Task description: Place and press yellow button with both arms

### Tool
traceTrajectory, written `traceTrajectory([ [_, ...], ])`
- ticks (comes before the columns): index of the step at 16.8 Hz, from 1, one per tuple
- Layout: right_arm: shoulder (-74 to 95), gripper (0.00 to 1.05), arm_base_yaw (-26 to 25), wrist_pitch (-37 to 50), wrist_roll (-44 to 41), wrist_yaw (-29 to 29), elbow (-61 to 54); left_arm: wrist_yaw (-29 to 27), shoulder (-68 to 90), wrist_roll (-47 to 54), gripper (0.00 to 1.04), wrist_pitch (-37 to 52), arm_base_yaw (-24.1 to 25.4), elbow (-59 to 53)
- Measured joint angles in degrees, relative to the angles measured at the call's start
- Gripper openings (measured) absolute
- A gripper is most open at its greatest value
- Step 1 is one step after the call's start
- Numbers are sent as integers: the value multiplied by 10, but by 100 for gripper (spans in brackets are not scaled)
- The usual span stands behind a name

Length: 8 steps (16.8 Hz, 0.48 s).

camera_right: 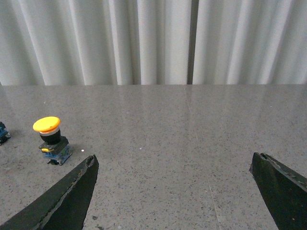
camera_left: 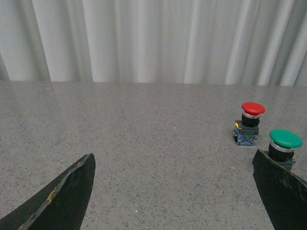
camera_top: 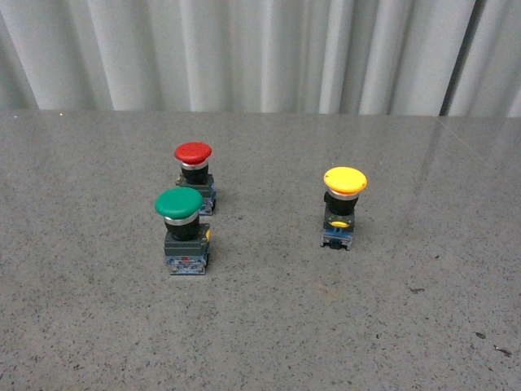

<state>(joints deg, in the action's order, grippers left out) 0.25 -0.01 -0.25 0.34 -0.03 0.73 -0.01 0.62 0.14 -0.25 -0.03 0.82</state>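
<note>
The yellow button (camera_top: 344,204) stands upright on the grey table, right of centre in the front view, with a yellow cap, black body and blue base. It also shows in the right wrist view (camera_right: 50,138), beyond one finger tip and apart from it. My right gripper (camera_right: 173,162) is open and empty over bare table. My left gripper (camera_left: 173,162) is open and empty; its fingers (camera_left: 64,194) are spread wide. Neither arm shows in the front view.
A green-capped button (camera_top: 182,230) and a red-capped button (camera_top: 195,173) stand left of centre; in the left wrist view the green one (camera_left: 284,146) sits just behind one finger, the red one (camera_left: 250,121) further off. A pleated white curtain (camera_top: 260,49) backs the table.
</note>
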Motion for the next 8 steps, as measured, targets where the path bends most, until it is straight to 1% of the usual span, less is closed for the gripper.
traceTrajectory([
  [1,141,98,-10,192,106,-134,16,-2,0,0,98,0,0,0],
  [2,393,98,77,392,120,-123,104,0,0,0,98,0,0,0],
  [3,619,98,140,461,98,-86,214,0,0,0,98,0,0,0],
  [4,801,98,218,454,67,-32,314,0,0,0,98,0,0,0],
  [5,902,98,266,449,45,10,383,0,0,0,98,0,0,0],
  [6,966,86,290,439,33,38,416,0,0,0,98,0,0,0],
  [7,987,53,280,422,26,48,434,0,0,0,98,0,0,0],
  [8,987,27,265,402,25,52,441,0,0,0,98,0,0,0],
])
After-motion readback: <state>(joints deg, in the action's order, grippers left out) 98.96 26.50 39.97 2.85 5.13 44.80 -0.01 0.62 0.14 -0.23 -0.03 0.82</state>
